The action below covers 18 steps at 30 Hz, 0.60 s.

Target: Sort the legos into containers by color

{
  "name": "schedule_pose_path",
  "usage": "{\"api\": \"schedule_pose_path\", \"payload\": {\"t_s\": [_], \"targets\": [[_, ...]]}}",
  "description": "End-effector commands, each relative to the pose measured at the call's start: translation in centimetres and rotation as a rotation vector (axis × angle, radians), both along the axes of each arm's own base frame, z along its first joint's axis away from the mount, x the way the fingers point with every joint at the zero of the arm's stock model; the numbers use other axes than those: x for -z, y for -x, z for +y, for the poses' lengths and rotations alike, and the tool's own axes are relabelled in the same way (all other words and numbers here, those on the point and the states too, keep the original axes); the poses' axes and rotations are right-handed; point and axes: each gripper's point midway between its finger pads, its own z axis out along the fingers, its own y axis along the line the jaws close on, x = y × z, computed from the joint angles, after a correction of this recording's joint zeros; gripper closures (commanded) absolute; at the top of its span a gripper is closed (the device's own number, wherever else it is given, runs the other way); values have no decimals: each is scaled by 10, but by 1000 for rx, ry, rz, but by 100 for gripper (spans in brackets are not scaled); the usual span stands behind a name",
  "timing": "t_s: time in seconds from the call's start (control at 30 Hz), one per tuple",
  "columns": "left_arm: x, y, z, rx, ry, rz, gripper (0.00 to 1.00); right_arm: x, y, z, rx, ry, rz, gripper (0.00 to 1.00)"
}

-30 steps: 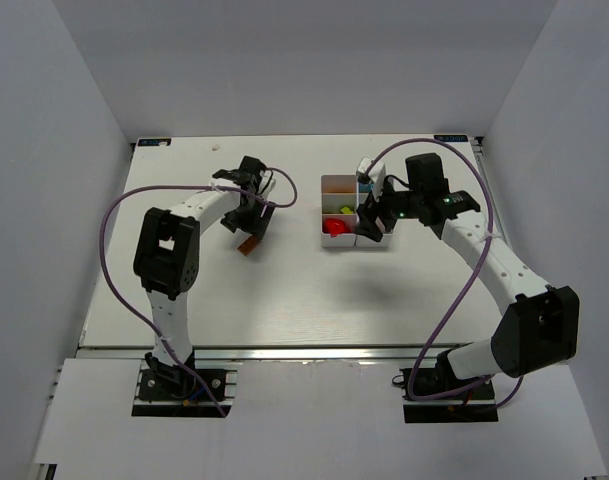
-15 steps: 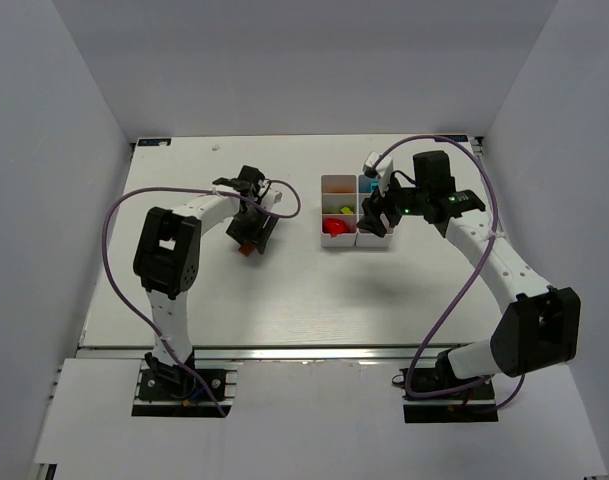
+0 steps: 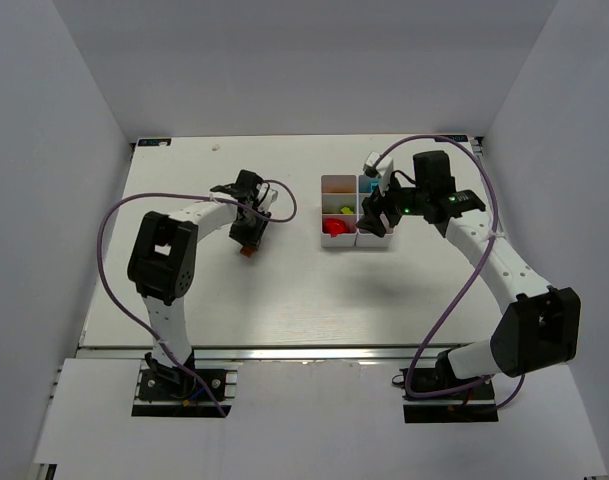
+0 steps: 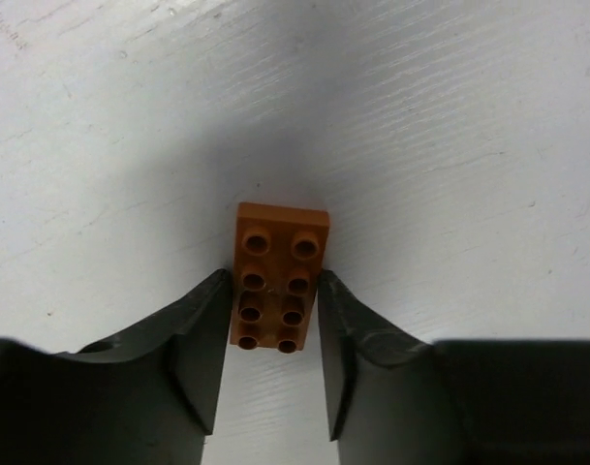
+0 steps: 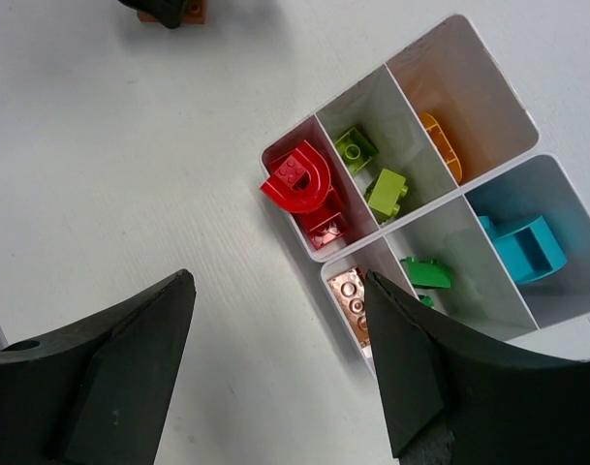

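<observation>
A brown lego (image 4: 280, 276) lies flat on the white table, studs up. My left gripper (image 4: 273, 291) stands over it with both fingers pressed against the long sides of its near half. From above, the left gripper (image 3: 248, 238) is left of the containers, with the brown lego (image 3: 247, 251) at its tips. The white six-compartment tray (image 5: 391, 229) holds a red arch (image 5: 299, 179), lime-green bricks (image 5: 387, 194), an orange piece (image 5: 440, 145), a teal piece (image 5: 522, 247), a dark green piece (image 5: 425, 271) and a brown brick (image 5: 353, 300). My right gripper (image 5: 277, 291) hovers open and empty above the tray (image 3: 324, 181).
The tray stands right of the table's middle. White walls enclose the table on the left, right and back. Purple cables loop from both arms. My right gripper (image 3: 376, 215) hangs over the tray's right side.
My left gripper has come down and its jaws have narrowed onto the brown lego. The right gripper drew slightly right over the tray and then held still.
</observation>
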Motion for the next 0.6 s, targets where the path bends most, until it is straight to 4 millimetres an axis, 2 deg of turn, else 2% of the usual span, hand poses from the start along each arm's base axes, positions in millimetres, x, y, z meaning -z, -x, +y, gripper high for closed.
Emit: {"api": "schedule_pose_path", "payload": {"t_s": [0.0,0.07,0.17,0.27,0.33,0.37,0.4,0.43,0.47,0.5,0.53,0.57], "targets": [[14,5,13,-59,-45,-17,52,-26,-4,2,-4,-37,-67,24],[11,0,12,-95,-38,-43,70,-27,-4,2,-3,-36,-70,24],[1,-10,7,-144,-11,-86,80,-31,-4,2,-3,-39,-77,24],[-35,-26,-8,-178,88,-192,83,-37,-9,-1,26,-43,-92,24],[-81,-37,-29,-174,212,-316,84,-43,-12,-4,51,-53,-100,24],[-92,-31,-45,-166,296,-324,84,-48,-16,-7,83,-68,-108,24],[-124,-26,-61,-138,381,-392,84,-52,-19,-9,101,-78,-119,25],[-145,-31,-77,-114,466,-462,84,-56,-22,-12,127,-86,-124,26],[-147,-20,-87,-122,527,-451,85,-64,-29,-19,185,-108,-136,29],[-159,-8,-110,-77,606,-452,85,-67,-33,-24,220,-120,-139,37],[-184,-5,-125,-44,692,-509,85,-72,-37,-29,254,-134,-146,42],[-183,12,-146,-23,749,-477,85,-79,-43,-39,311,-161,-151,51]]}}
